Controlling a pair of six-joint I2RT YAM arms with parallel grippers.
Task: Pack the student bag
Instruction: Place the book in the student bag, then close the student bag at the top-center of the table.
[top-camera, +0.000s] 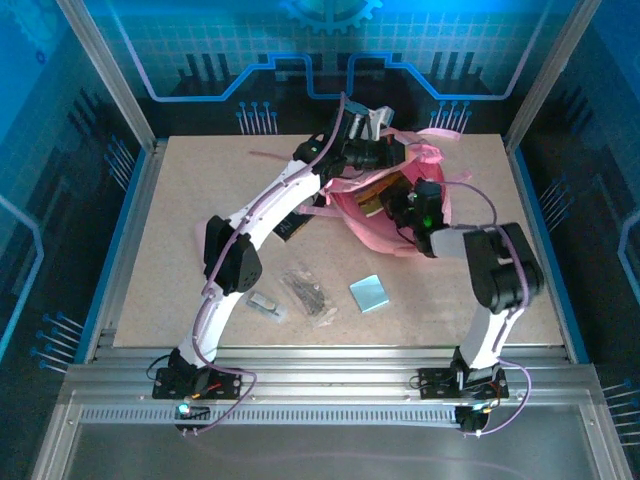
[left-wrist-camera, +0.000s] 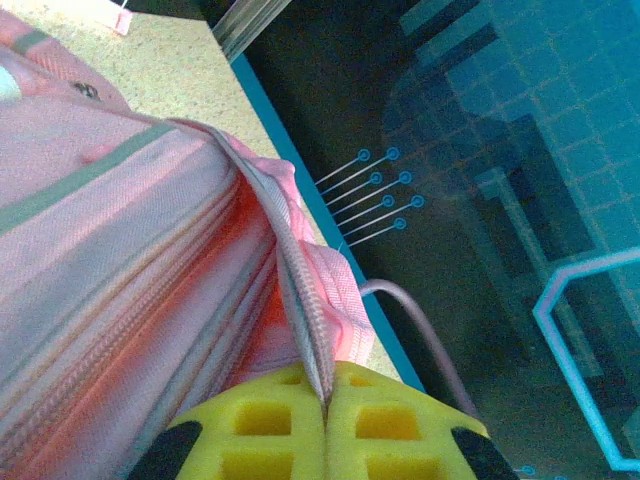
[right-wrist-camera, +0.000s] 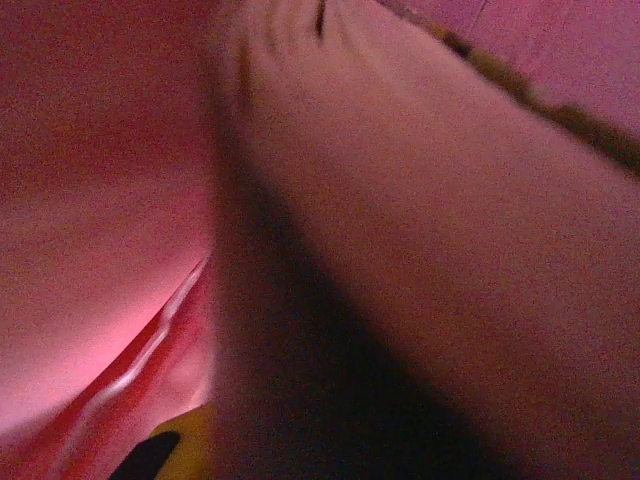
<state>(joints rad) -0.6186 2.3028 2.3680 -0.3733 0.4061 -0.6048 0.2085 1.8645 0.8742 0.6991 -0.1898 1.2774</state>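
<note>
Pinching the zip edge of the student bag (left-wrist-camera: 120, 250), the left pincer (left-wrist-camera: 327, 400) has its yellow pads pressed flat together with the strip of zip tape caught between them. The fabric is drawn up taut from that grip. The bag lies slumped on the far middle of the worktop (top-camera: 200, 200), its mouth gaping toward the right arm and its thin pink straps trailing out on the bag's far side.

The right pincer (top-camera: 400, 205) is sunk into the bag's mouth. In its wrist view there are dim pink folds of lining close against the lens and one yellow finger (right-wrist-camera: 195, 440) low at the edge. Its jaws stand only slightly open, and I cannot tell whether they have hold of anything.

Nearer the arm bases than the bag, a light blue square (top-camera: 369, 293) lies flat. Left of it are a clear packet (top-camera: 308, 292) with dark contents and a smaller packet (top-camera: 264, 302), all well apart from the bag.
</note>
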